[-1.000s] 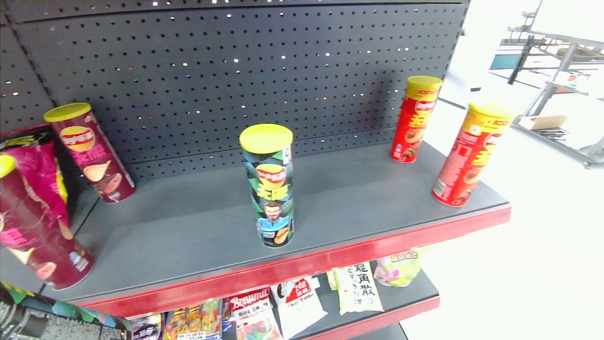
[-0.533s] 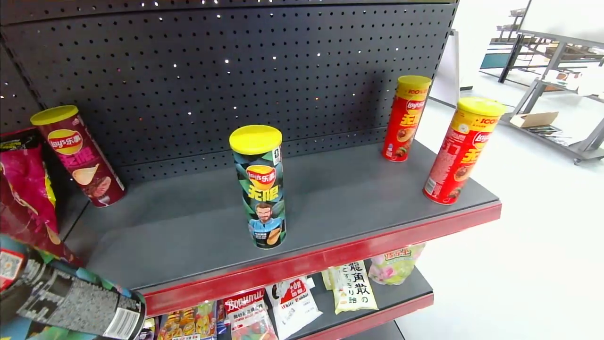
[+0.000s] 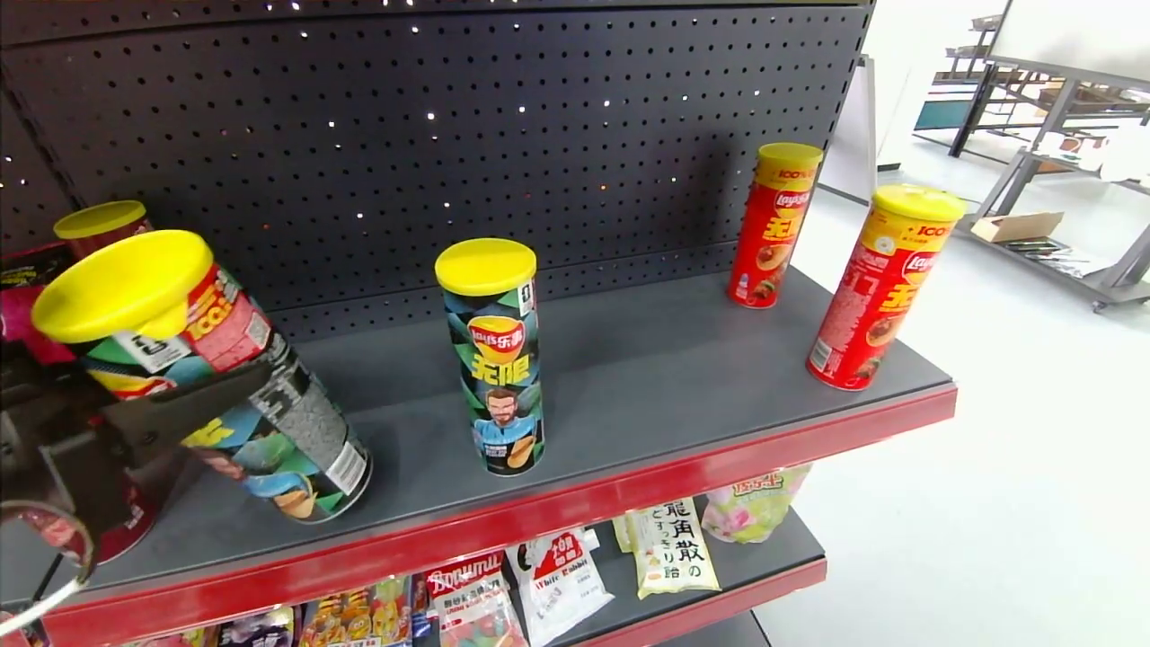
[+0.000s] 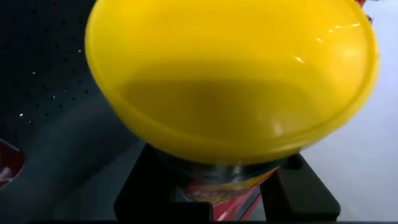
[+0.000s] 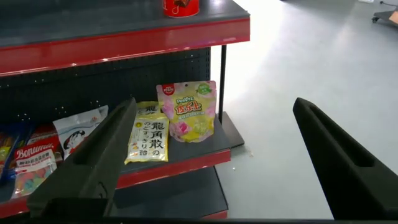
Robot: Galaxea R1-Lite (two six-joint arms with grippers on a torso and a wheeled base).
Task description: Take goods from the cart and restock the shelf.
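Now, head view: the left gripper (image 3: 193, 409), lower left of frame, is clamped on a tilted chip can (image 3: 310, 440), base low over the shelf (image 3: 683, 359). Best bring it upright and seat it flat, clear of the standing can (image 3: 499, 359) at centre, before release. Left wrist view: its yellow lid (image 4: 230, 68) looms, jaws flanking the body below. Right wrist view: the right gripper (image 5: 214, 112) is spread wide, empty.

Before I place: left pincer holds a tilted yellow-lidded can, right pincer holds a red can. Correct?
No: the right pincer is open and empty, as the right wrist view shows. The left pincer does hold a tilted yellow-lidded can.
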